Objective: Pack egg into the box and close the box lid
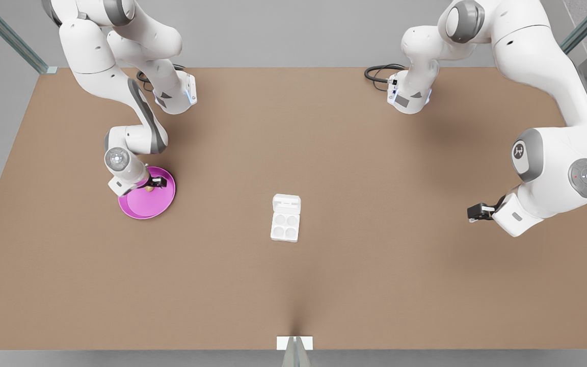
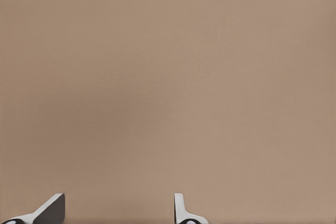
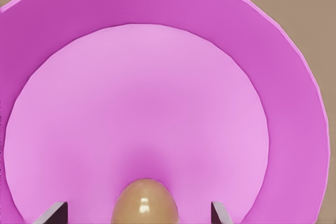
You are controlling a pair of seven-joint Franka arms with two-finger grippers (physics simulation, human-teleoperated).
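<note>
Right gripper (image 1: 155, 182), at frame left, is straddling the egg (image 3: 146, 203) open-fingered on the plate (image 3: 294, 129); closing off-centre risks rolling it. Left gripper (image 1: 477, 211) is waiting open at frame right

Tan-brown oval egg (image 3: 145, 203): lower part cut off by the right wrist view's edge; in the front view mostly hidden under the right hand (image 1: 155, 182).
Round pink plate (image 1: 163, 201): upper left side hidden behind the right arm.
Left hand (image 2: 118, 211): only two fingertips (image 2: 50, 208) enter the frame.
</note>
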